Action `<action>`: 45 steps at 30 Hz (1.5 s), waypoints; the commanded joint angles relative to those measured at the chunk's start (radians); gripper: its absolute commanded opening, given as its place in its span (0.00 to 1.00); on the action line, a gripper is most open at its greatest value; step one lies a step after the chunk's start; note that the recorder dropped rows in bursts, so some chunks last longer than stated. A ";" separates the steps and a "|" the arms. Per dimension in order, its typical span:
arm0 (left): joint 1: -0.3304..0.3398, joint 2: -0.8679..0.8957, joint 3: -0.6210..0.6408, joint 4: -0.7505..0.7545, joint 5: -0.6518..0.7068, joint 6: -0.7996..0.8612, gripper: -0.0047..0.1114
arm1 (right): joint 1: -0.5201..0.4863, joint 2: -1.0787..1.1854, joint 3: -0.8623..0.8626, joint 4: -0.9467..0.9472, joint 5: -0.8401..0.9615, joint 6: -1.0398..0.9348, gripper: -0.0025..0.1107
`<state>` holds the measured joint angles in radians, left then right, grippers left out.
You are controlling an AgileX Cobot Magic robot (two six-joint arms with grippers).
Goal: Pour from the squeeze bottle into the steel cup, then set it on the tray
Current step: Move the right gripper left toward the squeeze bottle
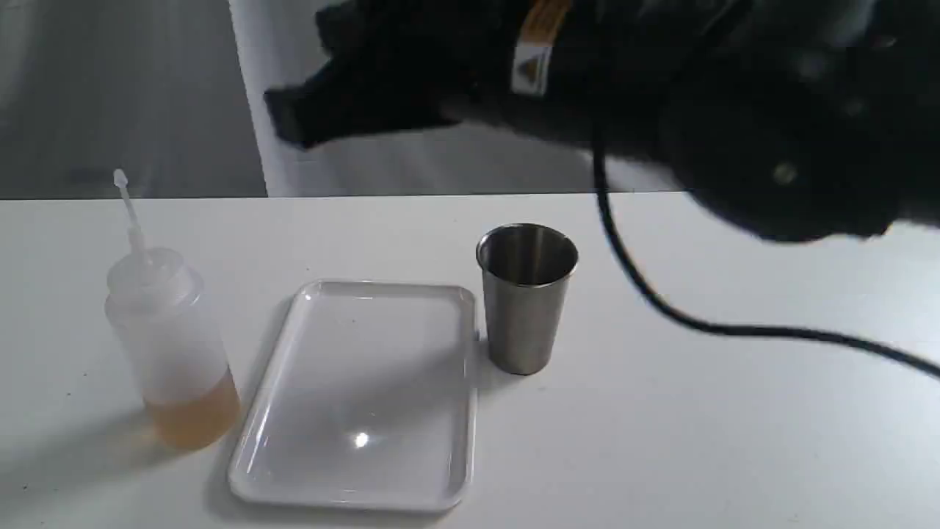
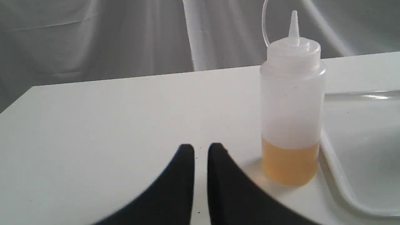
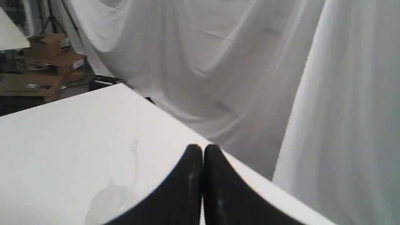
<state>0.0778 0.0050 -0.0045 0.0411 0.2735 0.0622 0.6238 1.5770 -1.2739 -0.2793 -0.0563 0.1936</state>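
Note:
The squeeze bottle (image 1: 172, 345) stands upright at the table's left, amber liquid filling its lower part, its thin nozzle pointing up. Right beside it lies the white tray (image 1: 360, 397), with nothing on it. The steel cup (image 1: 525, 297) stands upright by the tray's far right corner. In the left wrist view my left gripper (image 2: 201, 148) sits low over the table, a little short of the squeeze bottle (image 2: 292, 109) and off to one side, its fingers nearly together on nothing. The tray (image 2: 359, 140) shows past the bottle. My right gripper (image 3: 202, 150) is shut and empty, facing the table's edge and a curtain.
A blurred black arm (image 1: 734, 95) fills the top right of the exterior view, reaching toward the top centre above the cup. Its black cable (image 1: 661, 301) hangs down over the table to the right of the cup. White curtains hang behind the table.

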 commanded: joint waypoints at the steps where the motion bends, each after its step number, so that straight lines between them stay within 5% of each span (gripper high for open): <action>1: 0.003 -0.005 0.004 0.000 -0.008 -0.002 0.11 | 0.037 0.040 0.058 0.076 -0.116 -0.010 0.02; 9: 0.003 -0.005 0.004 0.000 -0.008 -0.002 0.11 | 0.146 0.134 0.145 0.304 -0.278 -0.303 0.02; 42: 0.003 -0.005 0.004 0.000 -0.008 -0.002 0.11 | 0.224 0.525 0.150 0.443 -0.689 -0.289 0.02; 45: 0.003 -0.005 0.004 0.000 -0.008 -0.002 0.11 | 0.224 0.541 0.146 0.443 -0.703 -0.289 0.09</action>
<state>0.0778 0.0050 -0.0045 0.0411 0.2735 0.0622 0.8478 2.1132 -1.1249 0.1803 -0.7314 -0.0984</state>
